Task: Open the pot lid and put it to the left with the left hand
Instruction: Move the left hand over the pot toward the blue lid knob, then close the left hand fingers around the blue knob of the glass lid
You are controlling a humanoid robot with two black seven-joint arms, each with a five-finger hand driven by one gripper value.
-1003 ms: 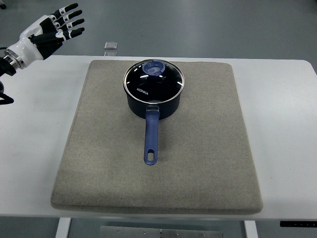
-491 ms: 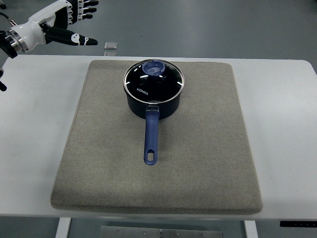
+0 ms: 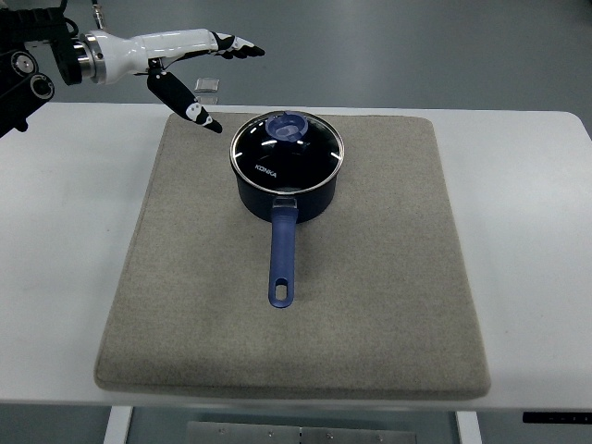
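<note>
- One left hand (image 3: 190,57) hovers over the mat's (image 3: 388,305) far left corner, fingers released, thumb pointing down, grasping nothing.
- Lid (image 3: 287,153) sits closed on the pot (image 3: 282,199), near the mat's far edge.
- Pot handle (image 3: 282,259) points toward the desk's (image 3: 536,240) near edge.

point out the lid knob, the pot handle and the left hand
lid knob (image 3: 288,128), top view, centre of the blue knob
pot handle (image 3: 282,254), top view, middle of the blue shaft
left hand (image 3: 190,57), top view, white palm behind the spread fingers
</note>
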